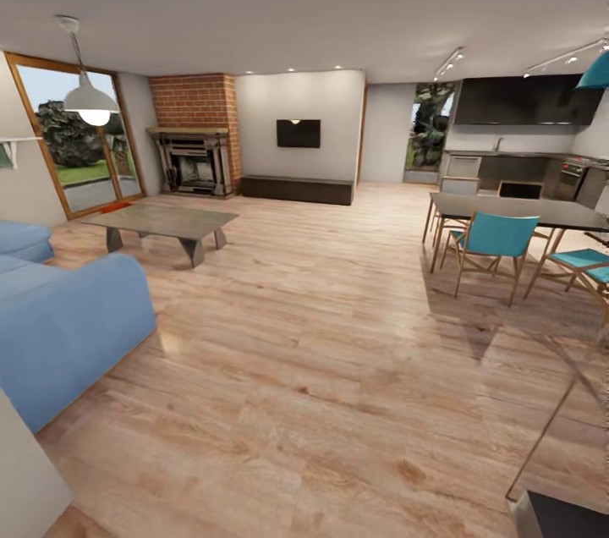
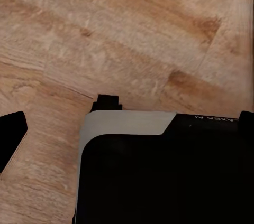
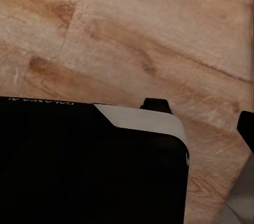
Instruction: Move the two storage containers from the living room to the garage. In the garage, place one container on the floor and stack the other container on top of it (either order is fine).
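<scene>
From the head camera the living room point(image 1: 321, 369) opens out over light wood planks; at nine o'clock the blue sofa point(image 1: 63, 326) bulges into the near floor, and past it, at about ten o'clock, one low table point(image 1: 161, 225) stands on angled legs; just beyond the table, by the wood-framed glass doors point(image 1: 80, 136), a sliver of orange-red point(image 1: 112, 207) lies on the floor, perhaps one of the storage containers, too small to be sure; one brick fireplace point(image 1: 196, 136) sits at eleven o'clock, one dark screen point(image 1: 298, 133) hangs on the wall at twelve above a long low bench point(image 1: 296, 189); at two o'clock a dark dining table point(image 1: 516, 211) stands with teal chairs, two plainly counted point(image 1: 495, 238), more hidden behind; one white pendant lamp point(image 1: 90, 98) hangs at upper left; the middle of the floor lies open.

From the left wrist camera a black-and-grey robot body point(image 2: 159, 176) lies over wood planks; two dark fingertips show at the edges, touching nothing; how far the left gripper is parted I cannot tell.

From the right wrist camera the same dark body point(image 3: 90, 166) covers the planks; one dark fingertip point(image 3: 246, 126) peeks in at the edge, holding nothing seen; its spread I cannot tell.
</scene>
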Robot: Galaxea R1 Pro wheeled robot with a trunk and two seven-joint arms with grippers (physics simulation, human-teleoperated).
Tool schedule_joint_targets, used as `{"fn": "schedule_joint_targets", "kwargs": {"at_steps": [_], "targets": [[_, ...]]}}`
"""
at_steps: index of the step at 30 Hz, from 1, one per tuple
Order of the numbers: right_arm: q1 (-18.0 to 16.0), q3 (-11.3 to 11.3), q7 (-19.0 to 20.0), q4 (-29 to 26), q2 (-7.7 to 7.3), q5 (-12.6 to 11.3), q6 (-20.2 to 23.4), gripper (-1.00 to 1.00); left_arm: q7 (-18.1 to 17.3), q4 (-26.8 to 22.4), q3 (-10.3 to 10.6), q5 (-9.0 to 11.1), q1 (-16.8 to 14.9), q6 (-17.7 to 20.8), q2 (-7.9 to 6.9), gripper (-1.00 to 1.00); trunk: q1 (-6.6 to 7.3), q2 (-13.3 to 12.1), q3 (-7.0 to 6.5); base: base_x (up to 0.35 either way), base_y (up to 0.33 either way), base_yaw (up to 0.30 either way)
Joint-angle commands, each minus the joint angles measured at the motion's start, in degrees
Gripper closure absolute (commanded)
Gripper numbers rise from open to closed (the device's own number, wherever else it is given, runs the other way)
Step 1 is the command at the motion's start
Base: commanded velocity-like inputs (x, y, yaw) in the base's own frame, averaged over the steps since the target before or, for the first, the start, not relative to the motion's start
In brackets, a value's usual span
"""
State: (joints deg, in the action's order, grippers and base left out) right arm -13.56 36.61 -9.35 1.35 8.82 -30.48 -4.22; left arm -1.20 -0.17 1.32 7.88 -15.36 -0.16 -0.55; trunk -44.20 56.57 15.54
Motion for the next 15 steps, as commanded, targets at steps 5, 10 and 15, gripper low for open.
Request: {"fn": "schedule_joint_targets", "kwargs": {"at_steps": [5, 10, 15], "targets": [[-0.1, 0.5, -0.1, 0.1, 0.05, -0.5, -0.3, -1.0, -0.1, 0.0, 0.2, 0.6, 0.0, 0.0, 0.02, -1.0, -0.04, 0.0, 0.07, 0.322, 0.0, -0.196], [-0.1, 0.5, -0.1, 0.1, 0.05, -0.5, -0.3, -1.0, -0.1, 0.0, 0.2, 0.6, 0.0, 0.0, 0.02, -1.0, -0.04, 0.0, 0.07, 0.322, 0.0, -0.149], [-0.1, 0.5, -0.1, 0.1, 0.05, -0.5, -0.3, -1.0, -0.1, 0.0, 0.2, 0.6, 0.0, 0.0, 0.02, -1.0, -0.04, 0.0, 0.07, 0.322, 0.0, -0.032]]}}
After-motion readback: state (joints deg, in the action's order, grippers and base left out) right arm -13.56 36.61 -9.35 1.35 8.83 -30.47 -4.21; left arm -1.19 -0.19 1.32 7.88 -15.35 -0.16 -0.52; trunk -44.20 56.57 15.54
